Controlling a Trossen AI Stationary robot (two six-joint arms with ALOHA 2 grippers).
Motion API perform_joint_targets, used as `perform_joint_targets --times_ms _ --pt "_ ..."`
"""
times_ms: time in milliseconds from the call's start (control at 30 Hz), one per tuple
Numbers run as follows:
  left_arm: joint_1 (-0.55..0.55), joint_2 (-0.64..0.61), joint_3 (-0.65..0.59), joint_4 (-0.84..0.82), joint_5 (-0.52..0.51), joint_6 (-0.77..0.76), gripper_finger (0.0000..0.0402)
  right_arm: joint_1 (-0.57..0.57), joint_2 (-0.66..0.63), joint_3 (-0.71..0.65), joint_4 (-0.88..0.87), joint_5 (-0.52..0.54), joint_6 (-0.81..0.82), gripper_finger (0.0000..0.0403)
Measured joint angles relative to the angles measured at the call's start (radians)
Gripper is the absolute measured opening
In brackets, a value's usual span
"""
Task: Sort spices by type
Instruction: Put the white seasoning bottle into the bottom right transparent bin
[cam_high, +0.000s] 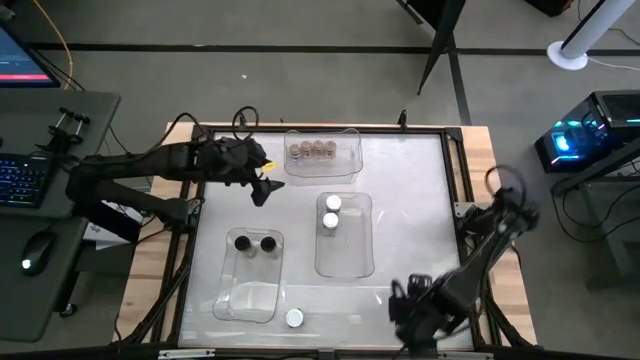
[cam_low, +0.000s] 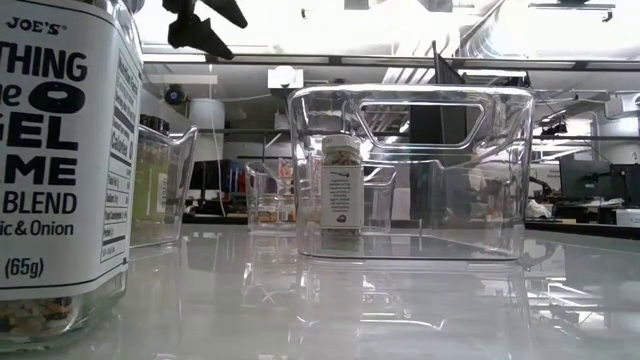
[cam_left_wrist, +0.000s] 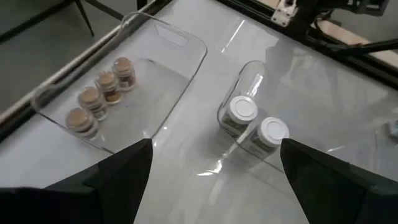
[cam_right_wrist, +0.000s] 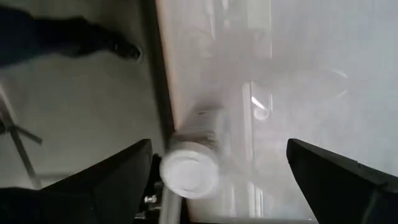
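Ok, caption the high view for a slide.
Spice jars sorted into three clear bins, one white-lidded jar left outside; left gripper and right gripper open.

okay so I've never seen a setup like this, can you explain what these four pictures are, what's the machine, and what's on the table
It is a two-armed robot at a table. One camera looks straight down, one sits at table height, and one rides on each wrist. The left gripper hangs open over the table between the bins. The right gripper is open near the front edge. Neither holds anything. Three clear bins hold four tan-lidded jars, two white-lidded jars and two black-lidded jars. One more white-lidded jar stands loose at the front.
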Motion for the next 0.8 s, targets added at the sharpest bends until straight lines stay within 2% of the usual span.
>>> perform_joint_targets --times_ms 133,267,500,800 --pt "0.022 -0.012 0.0 0.003 0.001 0.063 0.0341 0.036 0.131 0.115 -0.023 -0.056 -0.024 0.0369" --pt "0.045 -0.012 0.0 0.008 0.005 0.104 0.0341 0.07 0.205 0.184 -0.036 -0.071 0.037 0.0369" --pt "0.084 -0.012 0.0 0.01 0.046 0.12 0.0341 0.115 0.22 0.173 -0.072 -0.053 0.152 0.0369" --pt "0.091 -0.012 0.0 0.015 0.047 0.091 0.0341 0.107 0.22 0.165 -0.169 0.043 0.097 0.0369"
